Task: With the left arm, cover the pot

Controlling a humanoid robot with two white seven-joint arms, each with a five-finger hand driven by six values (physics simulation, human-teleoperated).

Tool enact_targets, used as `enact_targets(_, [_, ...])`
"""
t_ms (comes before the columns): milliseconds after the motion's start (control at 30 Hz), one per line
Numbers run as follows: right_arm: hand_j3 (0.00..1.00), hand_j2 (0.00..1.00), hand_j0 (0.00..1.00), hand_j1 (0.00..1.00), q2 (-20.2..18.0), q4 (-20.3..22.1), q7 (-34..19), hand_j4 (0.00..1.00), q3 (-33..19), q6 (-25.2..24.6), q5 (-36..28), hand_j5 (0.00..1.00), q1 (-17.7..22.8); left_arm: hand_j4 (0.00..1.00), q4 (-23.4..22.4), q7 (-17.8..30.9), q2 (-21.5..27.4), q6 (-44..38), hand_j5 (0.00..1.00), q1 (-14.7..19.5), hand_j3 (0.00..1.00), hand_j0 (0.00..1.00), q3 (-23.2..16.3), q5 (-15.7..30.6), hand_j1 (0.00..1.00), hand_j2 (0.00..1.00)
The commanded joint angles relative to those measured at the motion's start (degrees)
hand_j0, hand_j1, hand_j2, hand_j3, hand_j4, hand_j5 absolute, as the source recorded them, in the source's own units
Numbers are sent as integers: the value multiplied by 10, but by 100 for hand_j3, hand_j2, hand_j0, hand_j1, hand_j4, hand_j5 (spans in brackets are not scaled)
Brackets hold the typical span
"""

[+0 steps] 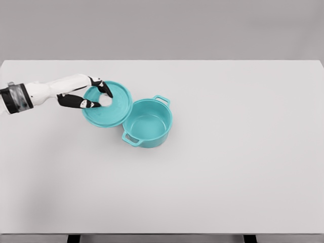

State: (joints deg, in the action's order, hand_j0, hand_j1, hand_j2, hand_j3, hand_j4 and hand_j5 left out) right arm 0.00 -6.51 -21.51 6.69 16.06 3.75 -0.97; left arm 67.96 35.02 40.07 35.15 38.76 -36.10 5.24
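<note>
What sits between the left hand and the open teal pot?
Only the round teal lid, gripped by the left hand; its edge overlaps the teal pot rim in the head view.

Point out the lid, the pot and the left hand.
lid (114, 112), head view, lower part of its face.
pot (148, 124), head view, inner floor.
left hand (86, 93), head view, middle of hand.

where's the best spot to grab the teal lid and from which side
By the white knob at its centre, from above and the left. The lid is a flat disc, the left hand already pinches that knob, and the pot blocks the right edge.
</note>
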Motion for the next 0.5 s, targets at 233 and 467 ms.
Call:
enact_targets(233, [100,100,100,100,0,0,0,100,0,0,0,100,0,58,11,0,-10,-1,58,2,58,58,-12,0,58,58])
enact_targets(467, [100,100,100,100,0,0,0,100,0,0,0,100,0,58,34,0,-19,-1,58,1,58,58,-10,1,58,58])
